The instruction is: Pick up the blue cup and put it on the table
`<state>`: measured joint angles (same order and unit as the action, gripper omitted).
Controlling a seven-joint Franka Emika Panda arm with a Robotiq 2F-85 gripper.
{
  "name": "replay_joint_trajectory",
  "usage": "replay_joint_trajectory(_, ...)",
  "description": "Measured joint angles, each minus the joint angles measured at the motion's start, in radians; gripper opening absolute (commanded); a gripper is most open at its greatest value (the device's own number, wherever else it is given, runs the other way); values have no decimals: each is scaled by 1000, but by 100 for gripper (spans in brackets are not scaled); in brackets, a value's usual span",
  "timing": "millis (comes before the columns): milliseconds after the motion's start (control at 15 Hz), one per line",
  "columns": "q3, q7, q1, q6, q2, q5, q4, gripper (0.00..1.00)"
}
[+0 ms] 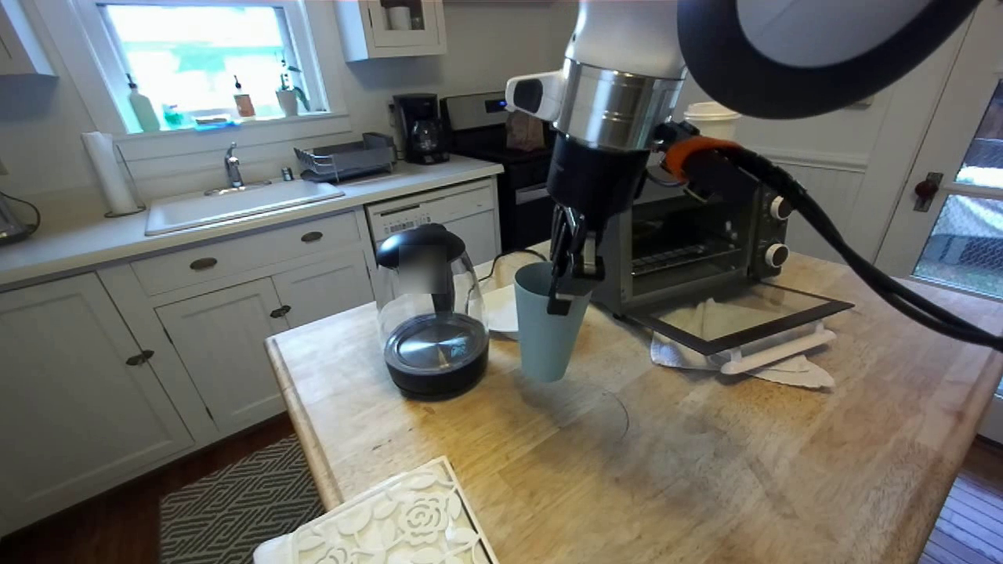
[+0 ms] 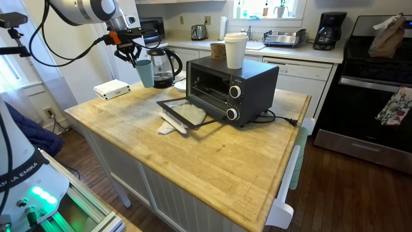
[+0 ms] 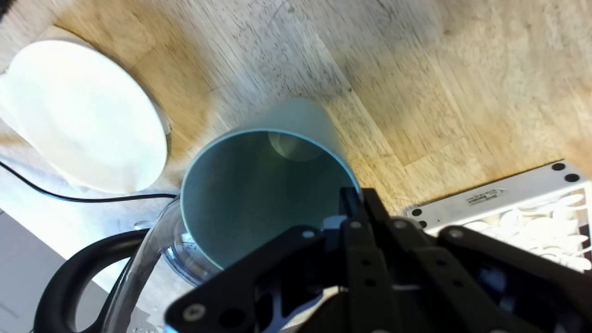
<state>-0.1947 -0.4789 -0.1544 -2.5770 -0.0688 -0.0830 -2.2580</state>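
Note:
The blue cup (image 1: 548, 345) hangs tilted from my gripper (image 1: 559, 301) and also shows tilted in an exterior view (image 2: 145, 74). In the wrist view the cup's open mouth (image 3: 263, 199) faces the camera. The gripper (image 3: 360, 196) is shut on its rim, one fingertip inside and one outside the wall. The cup's base is low over the light-wood table (image 1: 705, 454); I cannot tell whether it touches. The table also shows in an exterior view (image 2: 206, 151). The gripper there (image 2: 134, 63) is at the cup's upper edge.
A glass pot (image 1: 435, 352) stands close beside the cup; its black handle shows in the wrist view (image 3: 69, 277). A white dish (image 3: 92, 115) lies near. A toaster oven (image 2: 254, 93) has its door open. A white cup (image 2: 236, 53) stands on it. A white patterned box (image 1: 415, 517) sits at an edge.

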Motion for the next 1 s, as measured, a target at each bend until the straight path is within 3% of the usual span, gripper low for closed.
replay_joint_trajectory(200, 0, 5, 0, -4, -2, -6, -5, 1)
replay_joint_trajectory(600, 1, 68, -7, 61, -28, -148, -4, 1)
replay_joint_trajectory(1000, 16, 174, -8, -37, -70, -252, -4, 1)
